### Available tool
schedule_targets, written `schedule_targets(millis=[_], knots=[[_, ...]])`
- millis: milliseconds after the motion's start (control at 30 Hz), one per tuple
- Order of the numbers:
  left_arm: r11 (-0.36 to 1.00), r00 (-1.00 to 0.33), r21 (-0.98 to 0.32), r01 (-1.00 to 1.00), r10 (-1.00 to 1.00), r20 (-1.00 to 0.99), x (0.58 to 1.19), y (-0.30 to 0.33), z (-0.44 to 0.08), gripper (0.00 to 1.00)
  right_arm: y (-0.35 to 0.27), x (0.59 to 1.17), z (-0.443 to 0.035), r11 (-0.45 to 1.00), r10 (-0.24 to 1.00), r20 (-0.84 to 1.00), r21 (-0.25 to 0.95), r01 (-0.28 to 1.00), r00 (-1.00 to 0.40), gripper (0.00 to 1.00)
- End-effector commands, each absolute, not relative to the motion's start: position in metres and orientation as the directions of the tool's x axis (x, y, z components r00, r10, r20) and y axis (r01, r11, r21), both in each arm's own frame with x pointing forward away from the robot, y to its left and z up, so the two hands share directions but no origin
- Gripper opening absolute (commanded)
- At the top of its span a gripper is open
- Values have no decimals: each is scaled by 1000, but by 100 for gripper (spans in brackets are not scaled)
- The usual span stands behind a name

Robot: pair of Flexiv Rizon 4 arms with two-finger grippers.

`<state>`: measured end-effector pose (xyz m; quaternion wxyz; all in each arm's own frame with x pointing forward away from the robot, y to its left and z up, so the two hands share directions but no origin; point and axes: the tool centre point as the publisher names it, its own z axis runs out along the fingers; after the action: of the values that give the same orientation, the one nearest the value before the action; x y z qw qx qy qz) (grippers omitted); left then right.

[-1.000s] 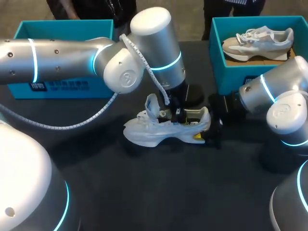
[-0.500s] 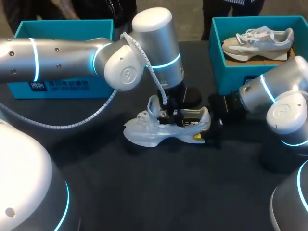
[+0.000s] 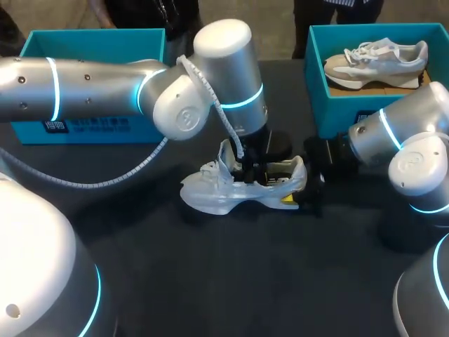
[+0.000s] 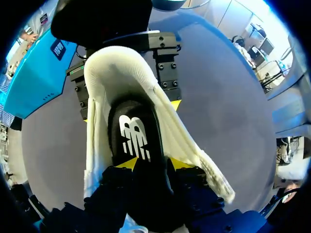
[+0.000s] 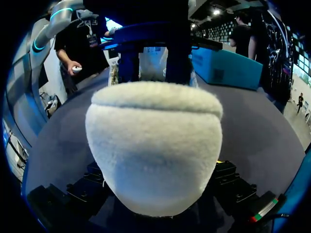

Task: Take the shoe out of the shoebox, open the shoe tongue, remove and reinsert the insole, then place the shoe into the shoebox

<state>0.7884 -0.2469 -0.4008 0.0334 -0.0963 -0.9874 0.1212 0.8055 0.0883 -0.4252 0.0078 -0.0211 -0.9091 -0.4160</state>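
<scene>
Left end effector (image 4: 153,164): lowered into the mouth of the white shoe (image 3: 224,191). Its yellow fingertips (image 4: 125,163) press on either side of the black insole (image 4: 133,138), which runs between them, so it is grasping the insole. The shoe's lining rises on both sides of this end effector. The tongue (image 3: 223,156) stands up just beside it, toward the toe.

Right end effector (image 3: 302,184): clenched on the shoe's heel (image 5: 153,145) from two sides (the left wrist view shows its black fingers flanking the heel, just ahead of the insole). The shoe rests sole-down on the bench (image 3: 210,281), toe pointing away from this end effector.

Obscured: the heel fills the right wrist view and covers that end effector's fingertips, save one sliver of yellow. In the head view the left wrist hides its own fingertips. Whether the insole lies flat in the shoe cannot be made out.

A teal shoebox (image 3: 337,105) behind the right end effector holds a second shoe (image 3: 375,57).
</scene>
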Motion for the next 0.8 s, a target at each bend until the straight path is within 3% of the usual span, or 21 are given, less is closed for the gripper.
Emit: schedule_targets(millis=[33,167,200,267,300,333,800], knots=[[954,-985,-247,170,174,-7,782,-243,-410,38,88,807,-426,655,33,32,754,46,-999,0],[958,-986,-236,166,163,-31,784,-241,-417,35,88,807,-426,655,33,32,754,46,-999,0],[958,-986,-234,166,163,-31,784,-241,-418,25,88,807,-426,655,33,32,754,46,-999,0],[959,-986,-226,168,164,-39,785,-241,-419,16,88,807,-426,655,33,32,754,46,-999,0],[960,-986,-223,169,164,-42,786,-241,-420,4,88,807,-426,655,33,32,754,46,-999,0],[960,-985,-222,170,164,-46,786,-241,-420,0,88,807,-426,655,33,32,754,46,-999,0],[962,-985,-227,153,131,-109,793,-226,-402,0,88,807,-426,655,33,32,754,46,-999,0]])
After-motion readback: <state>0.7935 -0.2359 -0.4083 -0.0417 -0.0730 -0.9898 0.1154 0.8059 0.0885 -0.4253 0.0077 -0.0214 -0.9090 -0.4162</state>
